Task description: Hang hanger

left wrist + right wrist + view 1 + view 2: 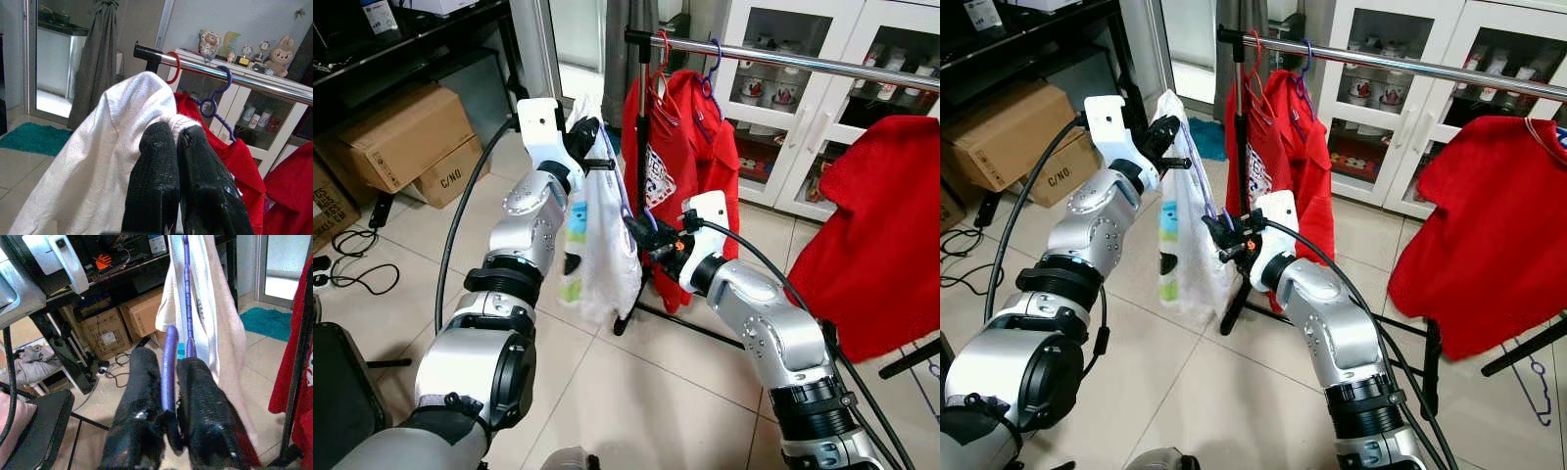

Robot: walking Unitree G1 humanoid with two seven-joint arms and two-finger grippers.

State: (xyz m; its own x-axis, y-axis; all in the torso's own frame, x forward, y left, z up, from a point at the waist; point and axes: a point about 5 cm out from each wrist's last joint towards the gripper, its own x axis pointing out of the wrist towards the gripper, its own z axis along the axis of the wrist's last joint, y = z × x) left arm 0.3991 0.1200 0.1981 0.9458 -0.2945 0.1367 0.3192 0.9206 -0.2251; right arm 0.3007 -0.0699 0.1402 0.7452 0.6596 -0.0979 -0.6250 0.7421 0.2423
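Observation:
A purple hanger [625, 201] carries a white garment [602, 250] in front of the clothes rack. My left gripper [588, 133] is raised at the garment's top and shut on the white cloth [142, 112], which is pinched between its black fingers [154, 176]. My right gripper [642, 235] is lower, to the right, and shut on the hanger's purple hook. The silver rail [803, 61] runs above and behind, out of contact with the hanger. Red shirts [690, 147] hang from it by a red hook [173, 68] and a purple hook [217, 93].
The rack's black upright post [642, 127] stands just behind the garment. A large red garment [886, 235] hangs at the right. A white glass-door cabinet [822, 117] is behind the rail. Cardboard boxes [401, 137], floor cables [352, 259] and a black chair [337, 392] lie to the left.

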